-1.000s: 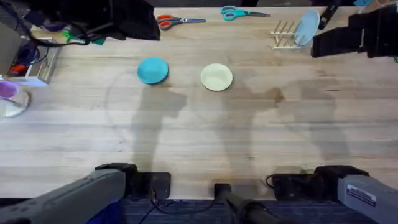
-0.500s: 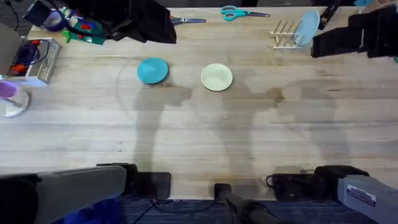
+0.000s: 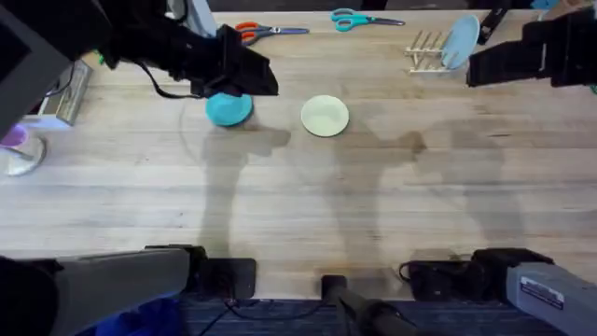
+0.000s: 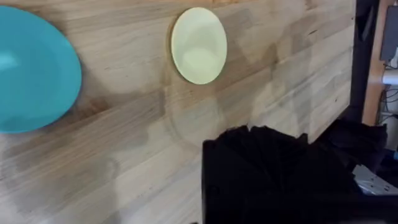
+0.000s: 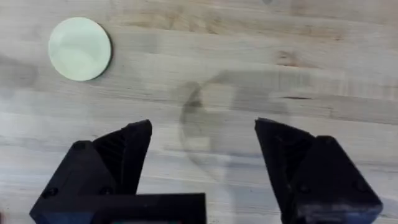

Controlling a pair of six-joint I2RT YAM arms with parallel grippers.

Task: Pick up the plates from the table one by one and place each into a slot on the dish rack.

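The turquoise plate point(image 3: 227, 110) lies flat on the table point(image 3: 298, 196), with the pale yellow plate point(image 3: 325, 116) to its right. My left gripper point(image 3: 254, 78) hangs dark over the turquoise plate's far edge. In the left wrist view the turquoise plate point(image 4: 34, 68) and the yellow plate point(image 4: 199, 45) both lie below the camera. My right gripper point(image 5: 202, 162) is open over bare wood, with the yellow plate point(image 5: 79, 48) farther off. In the overhead view the right gripper point(image 3: 478, 67) hovers just right of the dish rack point(image 3: 424, 54).
A pale grey-blue plate point(image 3: 460, 42) stands in the rack. Orange scissors point(image 3: 261, 33) and teal scissors point(image 3: 359, 19) lie along the far edge. A box point(image 3: 56, 93) and a purple-topped cup point(image 3: 14, 145) sit at the far left.
My left arm has swung right and nearer, from just beyond the turquoise plate down to above its far side. The right arm and both plates have not moved.
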